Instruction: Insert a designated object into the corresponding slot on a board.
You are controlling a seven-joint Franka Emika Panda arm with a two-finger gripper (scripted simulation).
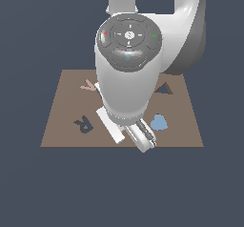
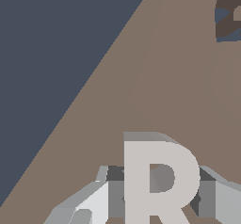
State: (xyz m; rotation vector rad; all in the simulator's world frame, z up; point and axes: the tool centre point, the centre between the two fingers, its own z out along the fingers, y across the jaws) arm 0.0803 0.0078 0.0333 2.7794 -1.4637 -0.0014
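The light grey R block sits between my gripper's two fingers, which press on its two sides over the brown board. In the exterior view my gripper hangs near the board's front edge, and the arm hides the R block. The dark R-shaped slot lies towards the exterior view's left of the gripper, apart from it. A corner of a dark recess shows at the wrist view's edge.
A blue heart-shaped piece lies on the board just to the exterior view's right of the gripper. A dark triangular recess is at the back right. A small tan piece lies at the back left. Dark floor surrounds the board.
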